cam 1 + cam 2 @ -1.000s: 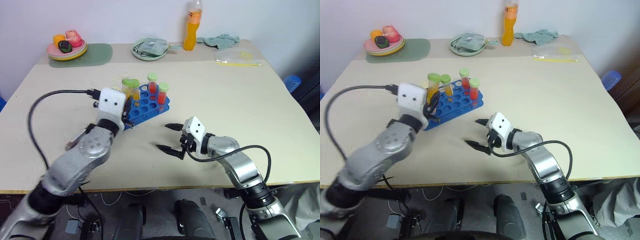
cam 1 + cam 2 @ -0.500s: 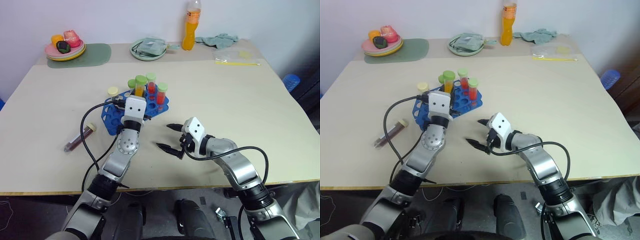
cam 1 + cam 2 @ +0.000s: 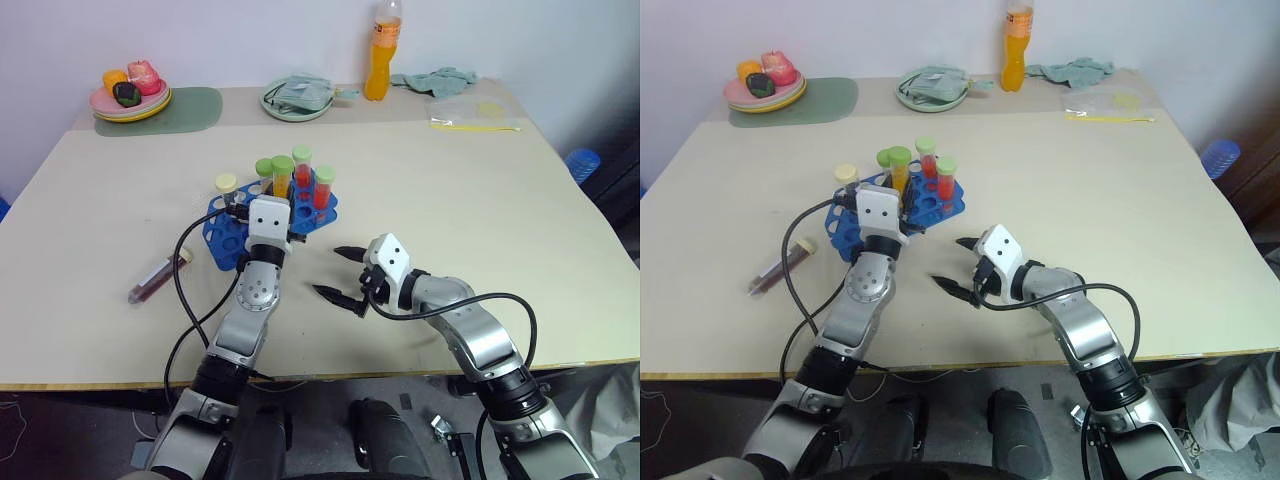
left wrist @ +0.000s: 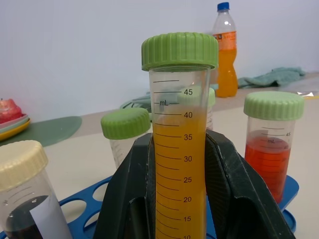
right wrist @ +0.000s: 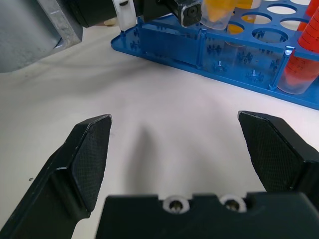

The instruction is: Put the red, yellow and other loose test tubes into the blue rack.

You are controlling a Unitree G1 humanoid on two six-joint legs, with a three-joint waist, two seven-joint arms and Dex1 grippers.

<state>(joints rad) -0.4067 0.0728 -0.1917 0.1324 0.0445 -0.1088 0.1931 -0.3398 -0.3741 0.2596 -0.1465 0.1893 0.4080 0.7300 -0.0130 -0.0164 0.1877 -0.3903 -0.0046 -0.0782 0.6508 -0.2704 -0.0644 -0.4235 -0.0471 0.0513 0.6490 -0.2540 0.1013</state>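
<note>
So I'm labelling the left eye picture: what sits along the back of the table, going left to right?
Plate of fruit → green mat → green dish → orange drink bottle → teal cloth → clear plastic bag.

A blue rack [image 3: 232, 232] stands on a beige table [image 3: 480, 200], holding green-capped tubes of orange [image 4: 179, 149] and red [image 4: 271, 149] liquid and a cream-capped tube with dark contents [image 4: 25, 199]. A loose dark red tube [image 3: 158, 277] with a cream cap lies toward the table's left edge. At the far edge sit an orange drink bottle [image 3: 381, 55], a teal cloth [image 3: 440, 80] and a pink plate [image 3: 130, 100] on a green mat [image 3: 195, 105].
</note>
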